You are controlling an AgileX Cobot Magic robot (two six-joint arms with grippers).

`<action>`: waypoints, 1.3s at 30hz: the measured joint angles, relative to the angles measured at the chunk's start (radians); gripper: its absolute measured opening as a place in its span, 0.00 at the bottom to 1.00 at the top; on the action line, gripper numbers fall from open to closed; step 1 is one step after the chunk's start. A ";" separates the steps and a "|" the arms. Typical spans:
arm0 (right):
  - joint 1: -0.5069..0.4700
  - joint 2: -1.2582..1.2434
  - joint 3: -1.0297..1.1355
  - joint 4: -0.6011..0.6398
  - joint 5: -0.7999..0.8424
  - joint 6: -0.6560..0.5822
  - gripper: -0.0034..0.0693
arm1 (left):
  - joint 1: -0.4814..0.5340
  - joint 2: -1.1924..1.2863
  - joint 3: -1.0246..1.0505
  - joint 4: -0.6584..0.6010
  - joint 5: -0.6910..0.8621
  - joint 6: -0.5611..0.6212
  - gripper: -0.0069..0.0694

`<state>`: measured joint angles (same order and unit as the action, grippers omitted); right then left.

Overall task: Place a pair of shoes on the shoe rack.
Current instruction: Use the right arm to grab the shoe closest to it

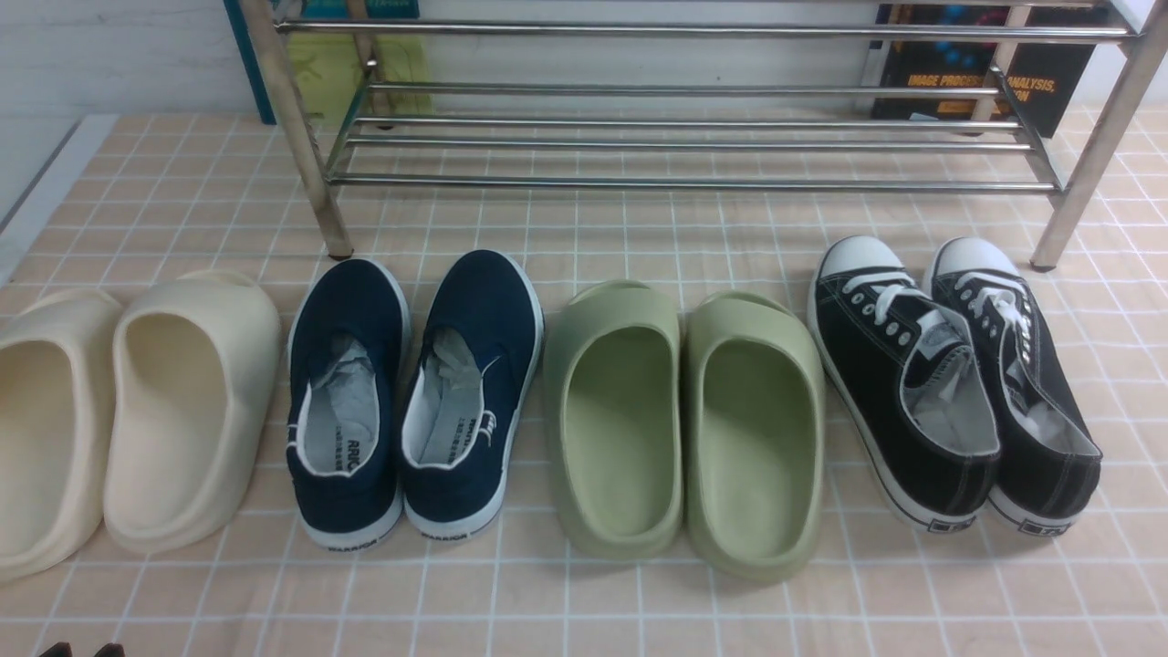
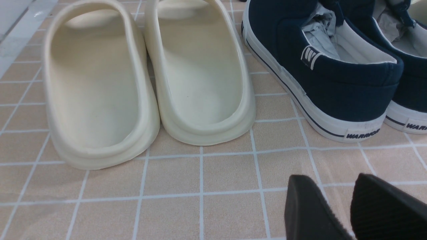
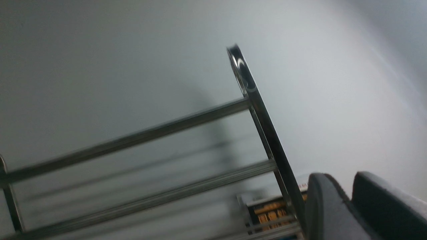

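Black canvas, two lace-up sneakers (image 1: 949, 383) at frame right on tiled worktop (image 1: 584, 602), toes toward one steel rack (image 1: 684, 182) above. Leftward: two green slides (image 1: 675, 383), two navy slip-ons (image 1: 415, 365), two cream slides (image 1: 114, 411). Left claw (image 2: 337, 196) narrowly parted, empty; right claw (image 3: 347, 190) almost closed.

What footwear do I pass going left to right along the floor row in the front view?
cream slides → navy slip-ons → green slides → black lace-up sneakers
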<state>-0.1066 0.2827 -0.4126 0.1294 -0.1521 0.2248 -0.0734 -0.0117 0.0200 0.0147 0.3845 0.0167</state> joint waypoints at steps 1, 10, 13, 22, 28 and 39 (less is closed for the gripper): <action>0.000 0.013 -0.007 -0.006 0.000 0.000 0.23 | 0.000 0.000 0.000 0.000 0.000 0.000 0.40; 0.000 0.605 -0.135 -0.129 0.152 -0.046 0.25 | 0.000 0.000 0.000 0.000 0.000 0.000 0.40; 0.000 0.688 -0.137 -0.113 0.127 0.021 0.25 | 0.000 0.000 0.000 0.000 0.000 0.000 0.40; 0.256 1.108 -0.574 -0.261 0.793 -0.016 0.29 | 0.000 0.000 0.000 0.000 0.000 0.000 0.40; 0.407 1.335 -0.833 -0.156 0.966 -0.164 0.45 | 0.000 0.000 0.000 0.000 0.000 0.000 0.40; 0.424 1.540 -0.875 -0.114 0.977 -0.109 0.54 | 0.000 0.000 0.000 0.000 0.000 0.000 0.40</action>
<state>0.3179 1.8225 -1.2879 0.0151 0.8244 0.1161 -0.0734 -0.0117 0.0200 0.0147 0.3845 0.0167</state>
